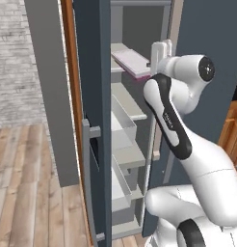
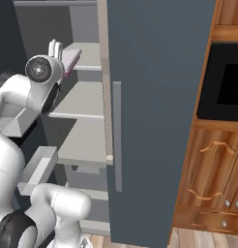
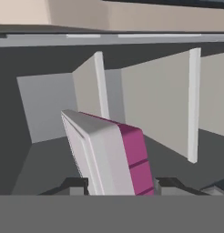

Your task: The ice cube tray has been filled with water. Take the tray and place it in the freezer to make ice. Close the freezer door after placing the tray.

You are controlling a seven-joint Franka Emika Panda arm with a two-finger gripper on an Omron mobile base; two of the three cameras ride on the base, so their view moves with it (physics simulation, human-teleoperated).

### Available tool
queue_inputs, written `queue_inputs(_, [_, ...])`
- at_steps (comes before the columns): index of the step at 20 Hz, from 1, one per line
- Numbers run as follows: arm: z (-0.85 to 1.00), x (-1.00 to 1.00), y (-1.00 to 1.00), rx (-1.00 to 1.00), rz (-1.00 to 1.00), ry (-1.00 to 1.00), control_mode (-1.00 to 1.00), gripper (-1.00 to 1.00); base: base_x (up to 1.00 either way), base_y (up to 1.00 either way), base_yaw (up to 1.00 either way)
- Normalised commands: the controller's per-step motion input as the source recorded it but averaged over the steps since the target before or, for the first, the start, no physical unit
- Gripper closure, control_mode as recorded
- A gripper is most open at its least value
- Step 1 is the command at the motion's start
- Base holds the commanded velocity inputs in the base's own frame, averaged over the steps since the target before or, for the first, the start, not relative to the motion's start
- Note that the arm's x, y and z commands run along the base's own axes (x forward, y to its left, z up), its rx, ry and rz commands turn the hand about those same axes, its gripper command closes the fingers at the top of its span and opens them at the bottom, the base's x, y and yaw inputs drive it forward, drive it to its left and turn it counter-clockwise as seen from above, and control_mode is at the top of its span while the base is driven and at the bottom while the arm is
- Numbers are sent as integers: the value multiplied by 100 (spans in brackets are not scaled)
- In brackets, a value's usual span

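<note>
The ice cube tray (image 3: 109, 152) is a pale slab with a magenta edge, and my gripper (image 3: 120, 186) is shut on its near end. A dark fingertip (image 3: 77, 185) presses each side. The tray (image 1: 132, 62) lies level over the upper shelf inside the freezer (image 1: 125, 154); I cannot tell whether it touches the shelf. From the right, the tray (image 2: 70, 58) sticks out past my white hand toward the shelves (image 2: 82, 101). The freezer door (image 1: 94, 96) stands wide open on the left, its grey bar handle (image 1: 86, 159) facing left.
The plain grey second door (image 2: 155, 97) is shut on the right, with its bar handle (image 2: 117, 135). Grey drawers (image 1: 123, 120) sit below the tray. Brown wooden cabinets (image 2: 213, 193) and a black oven (image 2: 227, 82) stand at the right. Wooden floor (image 1: 24, 193) lies left of the open door.
</note>
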Motion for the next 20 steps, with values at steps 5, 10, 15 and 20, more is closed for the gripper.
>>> queue_inputs(5, [0,40,13,0,-3,0,-100,100,0,0,0])
queue_inputs(10, [1,43,15,0,-4,0,-100,100,0,0,0])
queue_inputs(15, [0,49,3,0,-2,1,-100,100,0,0,0])
queue_inputs(20, [4,53,0,0,0,4,-100,100,0,0,0])
